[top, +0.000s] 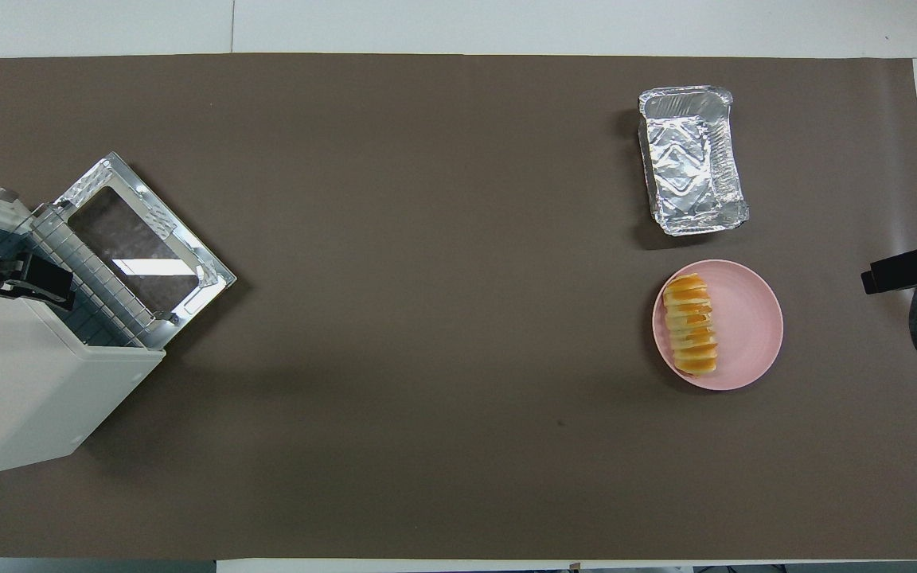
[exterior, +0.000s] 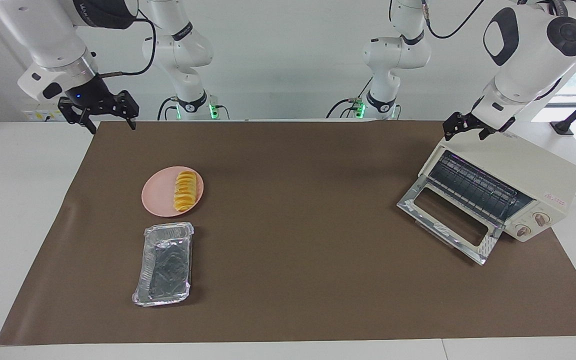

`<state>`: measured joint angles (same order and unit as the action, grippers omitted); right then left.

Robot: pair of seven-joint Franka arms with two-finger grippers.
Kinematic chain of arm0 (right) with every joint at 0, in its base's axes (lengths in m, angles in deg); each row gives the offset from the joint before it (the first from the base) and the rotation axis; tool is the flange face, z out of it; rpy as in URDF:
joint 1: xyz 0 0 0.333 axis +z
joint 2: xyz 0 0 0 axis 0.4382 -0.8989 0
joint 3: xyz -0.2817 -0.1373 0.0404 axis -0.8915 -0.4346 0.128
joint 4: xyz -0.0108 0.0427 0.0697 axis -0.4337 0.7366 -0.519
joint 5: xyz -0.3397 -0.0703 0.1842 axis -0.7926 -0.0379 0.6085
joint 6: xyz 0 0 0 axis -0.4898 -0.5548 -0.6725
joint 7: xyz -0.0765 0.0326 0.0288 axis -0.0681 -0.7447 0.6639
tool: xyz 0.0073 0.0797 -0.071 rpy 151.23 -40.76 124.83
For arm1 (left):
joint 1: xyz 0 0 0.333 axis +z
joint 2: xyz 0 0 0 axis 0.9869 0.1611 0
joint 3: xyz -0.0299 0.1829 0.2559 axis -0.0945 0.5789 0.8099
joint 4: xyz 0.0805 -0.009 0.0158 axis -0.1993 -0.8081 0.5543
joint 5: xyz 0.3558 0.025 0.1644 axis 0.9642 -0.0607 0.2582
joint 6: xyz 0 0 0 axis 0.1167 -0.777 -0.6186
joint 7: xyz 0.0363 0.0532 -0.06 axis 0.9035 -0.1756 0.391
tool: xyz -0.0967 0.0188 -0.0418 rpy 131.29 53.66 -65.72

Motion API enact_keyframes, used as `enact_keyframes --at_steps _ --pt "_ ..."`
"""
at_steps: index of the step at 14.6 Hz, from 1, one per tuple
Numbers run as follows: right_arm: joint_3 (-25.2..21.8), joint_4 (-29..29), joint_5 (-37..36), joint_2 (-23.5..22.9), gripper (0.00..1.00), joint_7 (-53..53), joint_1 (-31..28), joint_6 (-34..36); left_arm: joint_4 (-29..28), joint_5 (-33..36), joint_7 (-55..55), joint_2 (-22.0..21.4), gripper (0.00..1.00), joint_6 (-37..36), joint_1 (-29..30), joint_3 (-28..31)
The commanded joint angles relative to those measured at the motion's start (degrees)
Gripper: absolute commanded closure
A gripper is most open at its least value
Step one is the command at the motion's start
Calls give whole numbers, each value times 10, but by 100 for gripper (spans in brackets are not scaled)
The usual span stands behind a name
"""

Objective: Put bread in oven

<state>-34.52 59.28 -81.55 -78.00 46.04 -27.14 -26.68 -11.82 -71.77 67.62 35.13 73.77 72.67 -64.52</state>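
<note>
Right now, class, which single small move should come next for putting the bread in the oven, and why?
Probably lower the open right gripper toward the bread. The bread lies untouched on the pink plate at that arm's end, and the oven door is already down, so nothing needs opening.

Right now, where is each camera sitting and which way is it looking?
Facing view: high across the table, looking back at the robots; both arms show, right gripper open over the mat's edge, left gripper open over the oven.
Overhead view: high above the robots' end, looking steeply down; only the gripper tips show.
Shared: oven with door down, bread on the pink plate, foil tray, seen half a turn apart.
</note>
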Motion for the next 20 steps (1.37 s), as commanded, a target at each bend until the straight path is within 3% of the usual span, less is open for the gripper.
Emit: enact_keyframes --at_steps 1,20 --pt "5 -3 -5 -2 0 6 -10 7 1 0 -2 -5 0 3 1 0" --pt "5 18 -5 6 0 5 -6 4 1 0 -2 -5 0 3 1 0"
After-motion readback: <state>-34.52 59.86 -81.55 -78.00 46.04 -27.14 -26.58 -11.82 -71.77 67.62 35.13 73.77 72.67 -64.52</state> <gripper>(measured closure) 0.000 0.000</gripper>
